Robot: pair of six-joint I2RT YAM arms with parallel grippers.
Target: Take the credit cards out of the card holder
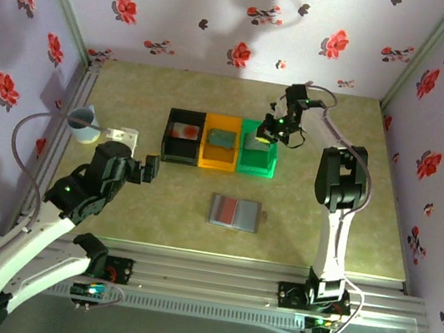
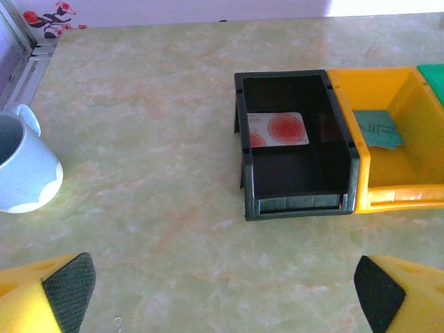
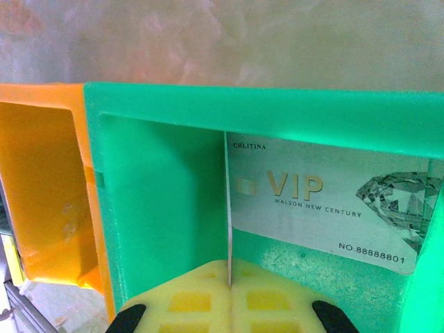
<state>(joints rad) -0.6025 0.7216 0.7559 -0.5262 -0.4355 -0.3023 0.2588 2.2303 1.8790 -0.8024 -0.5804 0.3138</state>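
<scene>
The card holder (image 1: 234,212) lies open and flat mid-table, one half blue-grey, the other reddish. A white credit card with red marks (image 2: 277,128) lies in the black bin (image 2: 295,202). In the orange bin (image 2: 399,194) rests a grey-green card (image 2: 377,128). My right gripper (image 3: 229,288) hangs over the green bin (image 3: 159,208), shut on a thin card seen edge-on (image 3: 227,208). Just to its right, a silvery VIP card (image 3: 326,201) lies inside that bin. My left gripper (image 2: 222,298) hovers over bare table in front of the black bin, open and holding nothing.
The three bins stand in a row at mid-table (image 1: 183,137). A pale blue mug (image 2: 24,170) and a small white object (image 1: 122,132) stand at the left near the wall. Flowered walls enclose the table on three sides.
</scene>
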